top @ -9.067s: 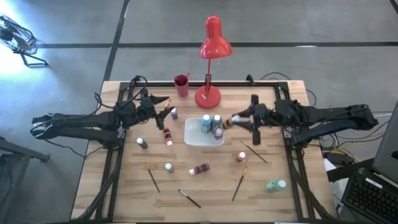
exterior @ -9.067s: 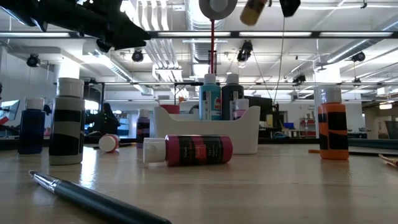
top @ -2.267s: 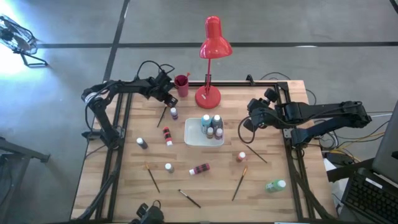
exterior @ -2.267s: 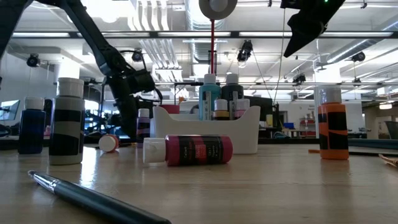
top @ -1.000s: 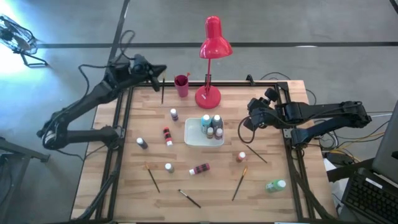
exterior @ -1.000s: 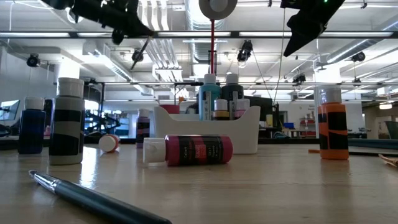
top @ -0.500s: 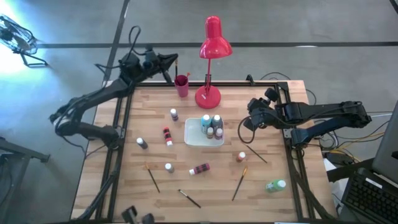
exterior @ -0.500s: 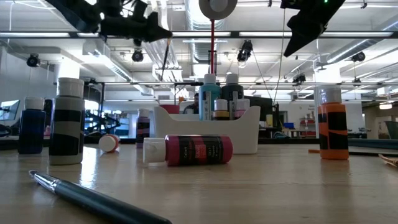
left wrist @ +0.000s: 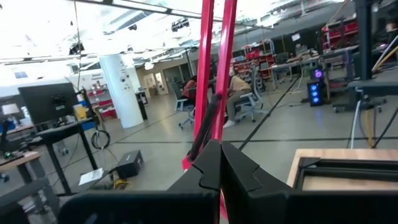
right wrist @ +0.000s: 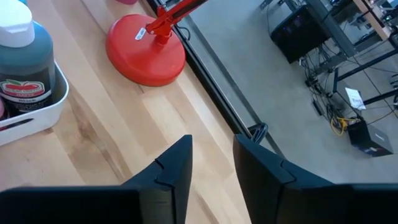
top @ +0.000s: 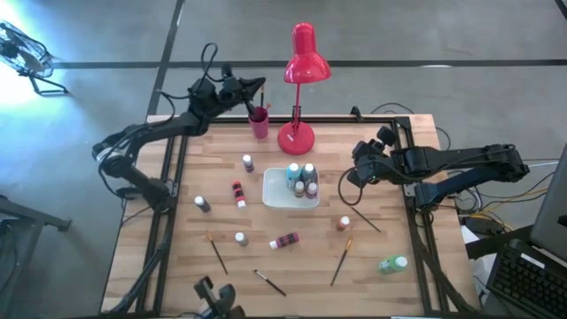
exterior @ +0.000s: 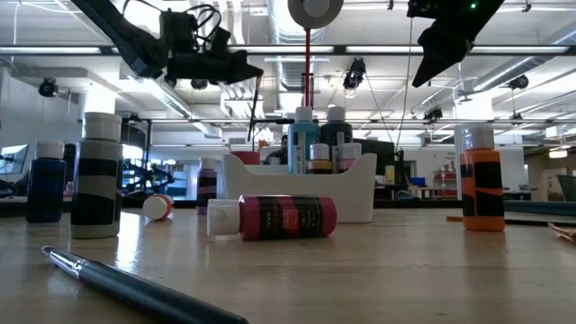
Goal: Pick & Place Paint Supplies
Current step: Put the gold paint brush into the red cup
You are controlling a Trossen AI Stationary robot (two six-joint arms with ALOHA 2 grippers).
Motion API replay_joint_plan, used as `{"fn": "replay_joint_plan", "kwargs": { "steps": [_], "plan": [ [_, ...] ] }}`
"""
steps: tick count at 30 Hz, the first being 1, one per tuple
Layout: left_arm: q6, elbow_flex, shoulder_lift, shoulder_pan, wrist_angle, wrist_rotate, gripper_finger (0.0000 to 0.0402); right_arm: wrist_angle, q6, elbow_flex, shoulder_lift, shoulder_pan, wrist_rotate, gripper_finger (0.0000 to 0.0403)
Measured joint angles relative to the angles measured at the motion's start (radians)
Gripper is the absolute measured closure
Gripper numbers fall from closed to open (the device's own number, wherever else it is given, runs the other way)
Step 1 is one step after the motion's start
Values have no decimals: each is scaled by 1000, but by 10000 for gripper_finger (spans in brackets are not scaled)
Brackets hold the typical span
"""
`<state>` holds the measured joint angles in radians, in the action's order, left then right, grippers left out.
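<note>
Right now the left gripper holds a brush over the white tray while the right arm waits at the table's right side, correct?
Not the tray: the high view shows the left gripper holding the brush over the red cup, behind the white tray. The right gripper does wait at the right.

A red lamp [top: 302,55] and red cup [top: 259,122] stand on the pale striped wood table [top: 381,177], a white tray [top: 276,197] holds a teal bottle [top: 293,175], and an orange bottle [exterior: 482,192] carries a black label.
</note>
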<state>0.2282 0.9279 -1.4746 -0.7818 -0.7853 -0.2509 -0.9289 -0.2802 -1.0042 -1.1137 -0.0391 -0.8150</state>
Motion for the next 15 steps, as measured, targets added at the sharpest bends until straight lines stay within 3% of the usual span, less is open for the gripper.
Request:
{"fn": "replay_joint_plan", "kwargs": {
  "steps": [10, 15],
  "plan": [
    [36, -23, -83, -4, -42, 78, 401, -2, 0, 0, 0, 0, 1, 271],
    [43, -90, -97, -11, -144, 119, 401, -2, 0, 0, 0, 1, 1, 269]
  ]
}}
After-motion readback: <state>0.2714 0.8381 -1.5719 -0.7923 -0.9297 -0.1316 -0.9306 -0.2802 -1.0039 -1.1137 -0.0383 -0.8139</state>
